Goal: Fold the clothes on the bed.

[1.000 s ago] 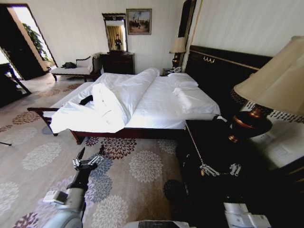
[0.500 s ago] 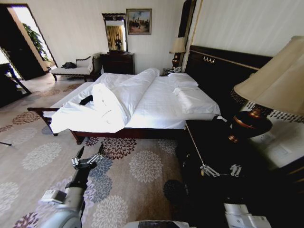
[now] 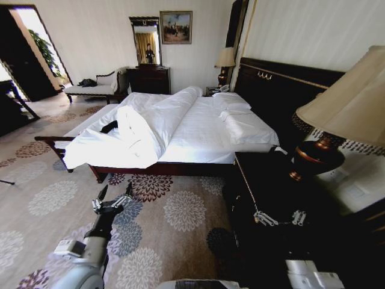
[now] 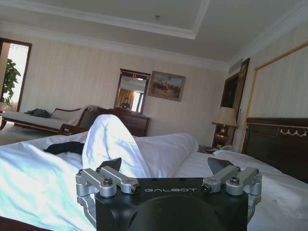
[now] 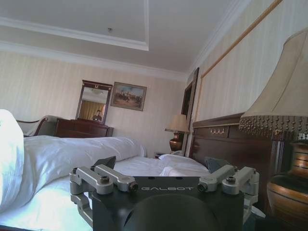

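The bed [image 3: 198, 135] stands ahead with its white duvet [image 3: 129, 141] bunched and hanging over the near left corner. A small black part of the clothes [image 3: 109, 127] shows beside the duvet's ridge, the rest is hidden; in the left wrist view the clothes [image 4: 65, 147] lie to the left of the ridge. My left gripper [image 3: 114, 194] hovers open above the carpet, short of the bed's side rail, holding nothing. In its wrist view the left gripper [image 4: 166, 164] faces the duvet. My right gripper [image 3: 278, 217] is open over the dark nightstand, and the right gripper [image 5: 160, 162] faces along the bed.
A dark nightstand [image 3: 264, 186] with a big lamp [image 3: 337, 114] stands close on my right. A cream chaise longue [image 3: 90, 89] and a dresser with a mirror [image 3: 147, 75] stand along the far wall. Flower-patterned carpet [image 3: 174, 217] lies between me and the bed.
The left arm has shifted very slightly over the carpet. The bed, duvet and clothes lie as before.
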Tool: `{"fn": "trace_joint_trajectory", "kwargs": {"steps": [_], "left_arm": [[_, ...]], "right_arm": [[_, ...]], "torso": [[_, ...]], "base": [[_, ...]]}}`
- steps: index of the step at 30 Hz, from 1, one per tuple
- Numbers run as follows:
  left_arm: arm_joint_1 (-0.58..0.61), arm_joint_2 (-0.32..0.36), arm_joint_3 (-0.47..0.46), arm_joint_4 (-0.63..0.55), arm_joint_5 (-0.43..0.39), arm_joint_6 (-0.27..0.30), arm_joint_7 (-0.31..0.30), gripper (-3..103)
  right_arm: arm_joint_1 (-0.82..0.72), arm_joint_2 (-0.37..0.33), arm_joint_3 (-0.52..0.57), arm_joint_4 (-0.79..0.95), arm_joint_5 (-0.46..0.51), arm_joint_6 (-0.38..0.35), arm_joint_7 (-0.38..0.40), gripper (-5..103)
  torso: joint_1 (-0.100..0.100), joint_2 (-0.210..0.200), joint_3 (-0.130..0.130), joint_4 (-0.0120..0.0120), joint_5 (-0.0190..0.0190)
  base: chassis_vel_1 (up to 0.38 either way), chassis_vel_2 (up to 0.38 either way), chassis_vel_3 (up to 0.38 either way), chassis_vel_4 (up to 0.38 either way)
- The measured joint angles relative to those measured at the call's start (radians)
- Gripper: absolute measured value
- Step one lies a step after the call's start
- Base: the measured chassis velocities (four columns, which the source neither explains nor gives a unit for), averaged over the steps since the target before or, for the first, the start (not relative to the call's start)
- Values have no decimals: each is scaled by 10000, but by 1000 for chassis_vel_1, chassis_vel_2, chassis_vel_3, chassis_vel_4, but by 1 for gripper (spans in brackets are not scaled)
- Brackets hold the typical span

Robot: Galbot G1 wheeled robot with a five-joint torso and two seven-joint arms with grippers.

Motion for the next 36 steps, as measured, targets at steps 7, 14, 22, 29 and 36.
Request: {"fn": "trace_joint_trajectory", "kwargs": {"steps": [7,14,22,29,36], "left_arm": [[-73,67,-5,57,-86,3,2,100],[-114,118,5,142,-103,4,14,100],[-104,131,154,220,-96,3,46,100],[-137,165,84,222,-104,1,44,100],[-152,135,100,234,-111,-6,41,100]], "right_arm": [[50,184,-133,-213,-189,196,-238,100],[117,276,-208,-323,-250,292,-308,100],[195,339,-231,-369,-275,361,-333,100],[222,399,-247,-414,-296,408,-354,100],[229,435,-260,-448,-317,426,-357,100]], "torso": [[0,-1,1,0,1],[-1,-1,1,0,1],[0,-1,0,0,1],[1,-1,1,-1,1],[1,-1,0,0,1]], "base": [[0,0,0,0],[0,0,0,0],[-24,26,23,-25],[-49,42,50,-62],[0,0,0,0]]}}
